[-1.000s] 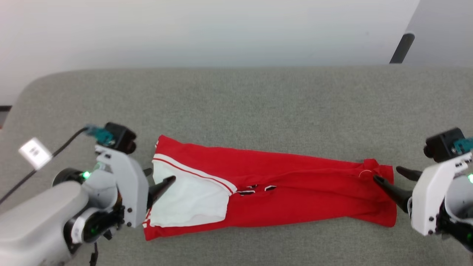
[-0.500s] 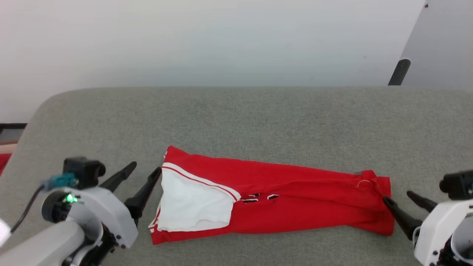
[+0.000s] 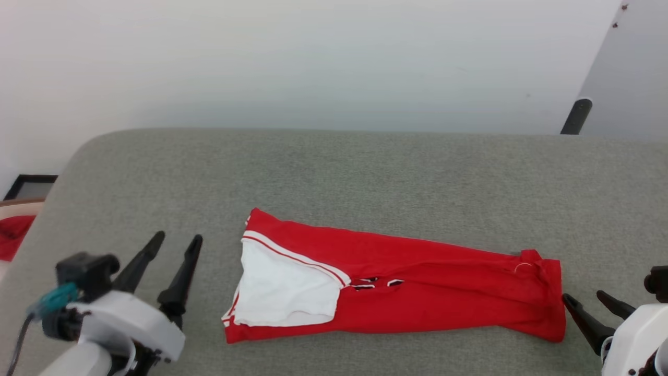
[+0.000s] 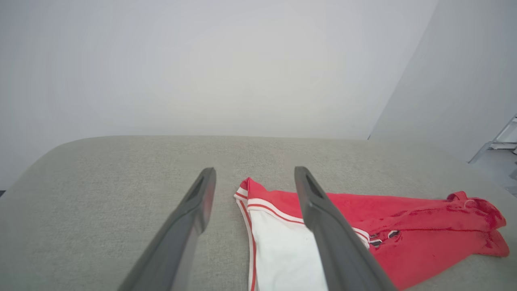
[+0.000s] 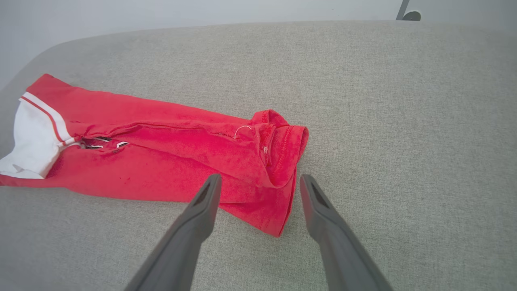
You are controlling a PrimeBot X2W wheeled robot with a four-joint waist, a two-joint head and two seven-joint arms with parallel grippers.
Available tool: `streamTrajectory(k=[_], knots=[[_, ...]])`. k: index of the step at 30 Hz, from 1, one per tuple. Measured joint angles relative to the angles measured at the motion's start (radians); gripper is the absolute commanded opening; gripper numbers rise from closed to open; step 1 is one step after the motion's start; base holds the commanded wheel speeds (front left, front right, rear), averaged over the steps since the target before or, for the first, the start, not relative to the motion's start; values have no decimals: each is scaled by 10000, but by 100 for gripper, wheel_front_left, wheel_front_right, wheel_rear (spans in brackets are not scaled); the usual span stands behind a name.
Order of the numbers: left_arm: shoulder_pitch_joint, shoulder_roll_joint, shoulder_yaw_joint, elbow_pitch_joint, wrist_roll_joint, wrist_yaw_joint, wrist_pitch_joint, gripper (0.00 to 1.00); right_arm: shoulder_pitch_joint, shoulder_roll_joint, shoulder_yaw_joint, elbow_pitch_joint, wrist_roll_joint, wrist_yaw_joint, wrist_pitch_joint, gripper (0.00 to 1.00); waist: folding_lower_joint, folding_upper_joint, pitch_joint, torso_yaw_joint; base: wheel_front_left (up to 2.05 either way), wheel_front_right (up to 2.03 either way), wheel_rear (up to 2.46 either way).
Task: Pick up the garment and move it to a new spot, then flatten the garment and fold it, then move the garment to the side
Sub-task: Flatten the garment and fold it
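You have the jersey [image 3: 417, 292] lying mid-desk [image 3: 365, 172] as a long, narrow, part-folded strip, with the left hand [image 3: 178, 237] and right hand [image 3: 583, 295] released and empty off its ends, so the final folds and the move aside look undone.

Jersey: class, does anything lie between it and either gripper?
Nothing visible does. Bare grey surface separates the left gripper from the jersey; the right gripper, jaws open, sits just beside its red end.

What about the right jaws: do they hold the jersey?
No, the right jaws stand open next to the jersey, which lies loose on the grey cushion.
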Motion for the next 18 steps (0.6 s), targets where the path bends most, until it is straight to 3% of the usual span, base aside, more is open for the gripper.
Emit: streamTrajectory(k=[11, 18], knots=[[2350, -1906, 3793, 65, 2533, -963, -2, 100, 140, 6, -431, 583, 36, 0, 424, 100, 0, 0, -90, 457, 0, 0, 0], [3182, -3120, 5302, 205, 3568, -1743, -2, 100, -365, -134, -686, 1160, 81, 0, 1471, 100, 0, 0, 33, 775, 0, 0, 0]])
